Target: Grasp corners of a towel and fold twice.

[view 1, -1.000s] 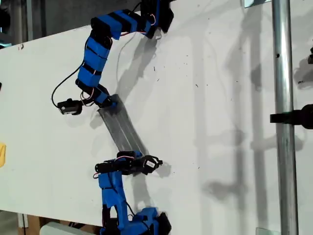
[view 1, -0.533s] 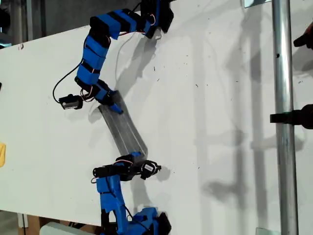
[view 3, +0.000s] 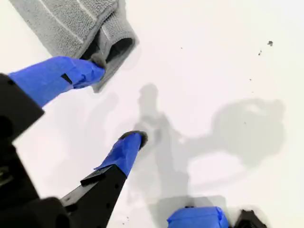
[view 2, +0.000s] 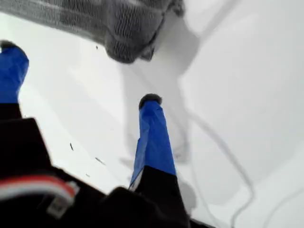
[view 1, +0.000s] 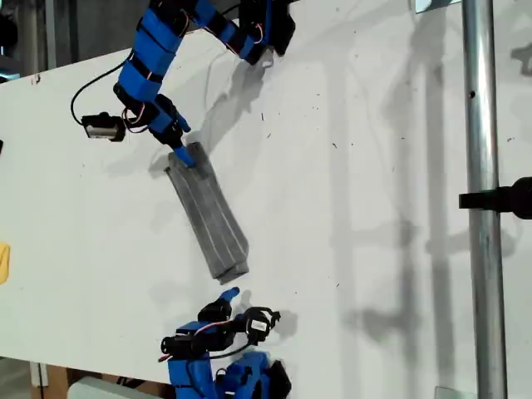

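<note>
The towel [view 1: 208,212] lies on the white table folded into a narrow grey strip, running slantwise between the two arms. My first gripper [view 1: 223,301] is open just short of the strip's end nearer the exterior view's bottom. In the first wrist view, the first gripper [view 2: 80,73] holds nothing, and a gap separates its fingertips [view 2: 149,100] from the towel's rounded end [view 2: 126,50]. My second gripper [view 1: 184,143] is open at the strip's other end. In the second wrist view, one finger [view 3: 92,70] of that gripper [view 3: 116,102] is above the layered end of the towel [view 3: 71,23].
A small yellow object [view 1: 3,262] sits at the exterior view's left edge. A metal pole [view 1: 482,208] with a black clamp [view 1: 509,199] stands at that view's right. A black cable [view 1: 83,87] loops beside the second arm. Arm shadows fall on the table [view 1: 374,166].
Both grippers have opened and let go of the towel's ends. The second arm lifted toward the exterior view's upper left; the first arm drew back toward its bottom. The towel lies flat.
</note>
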### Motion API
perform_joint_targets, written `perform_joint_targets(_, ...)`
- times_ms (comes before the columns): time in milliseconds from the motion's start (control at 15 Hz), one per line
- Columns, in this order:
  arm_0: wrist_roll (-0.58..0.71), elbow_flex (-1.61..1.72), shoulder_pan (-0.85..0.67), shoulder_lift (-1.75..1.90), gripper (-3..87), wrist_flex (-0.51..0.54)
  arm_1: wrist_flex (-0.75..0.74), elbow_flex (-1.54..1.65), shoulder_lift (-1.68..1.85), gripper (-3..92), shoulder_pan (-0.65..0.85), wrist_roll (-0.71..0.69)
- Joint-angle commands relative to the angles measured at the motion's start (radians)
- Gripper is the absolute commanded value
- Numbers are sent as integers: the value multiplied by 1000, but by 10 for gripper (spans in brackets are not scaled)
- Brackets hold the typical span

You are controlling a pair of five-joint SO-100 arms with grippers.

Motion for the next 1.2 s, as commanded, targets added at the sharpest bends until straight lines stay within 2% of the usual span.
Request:
perform_joint_targets(0, -141, 173, 146, 299, 109, -67, 54, 186, 295, 463, 83, 132)
perform_joint_targets(133, -236, 431, 264, 581, 47, -212, 89, 402, 574, 471, 155, 195)
perform_joint_targets(200, -238, 592, 310, 764, -5, -336, 91, 485, 709, 471, 170, 219)
perform_joint_targets(267, -256, 735, 342, 960, -28, -390, 89, 512, 790, 444, 120, 265)
perform_joint_targets(333, -285, 830, 367, 1131, -28, -354, 98, 523, 801, 450, 107, 296)
perform_joint_targets(467, -282, 928, 371, 1355, -29, -244, 6, 581, 758, 460, 121, 264)
perform_joint_targets(600, -264, 968, 368, 1350, -29, -284, -153, 551, 589, 475, 141, 170)
perform_joint_targets(800, -291, 1008, 367, 1350, -29, -296, -379, 344, 143, 492, 147, 78)
perform_joint_targets(933, -291, 1009, 371, 1350, -29, -295, -417, 115, -141, 502, 94, 61)
perform_joint_targets(1067, -284, 1012, 368, 1350, -29, -293, -377, -110, -330, 495, 40, 58)
perform_joint_targets(1133, -278, 1012, 362, 1350, -29, -293, -350, -204, -405, 462, 12, 58)
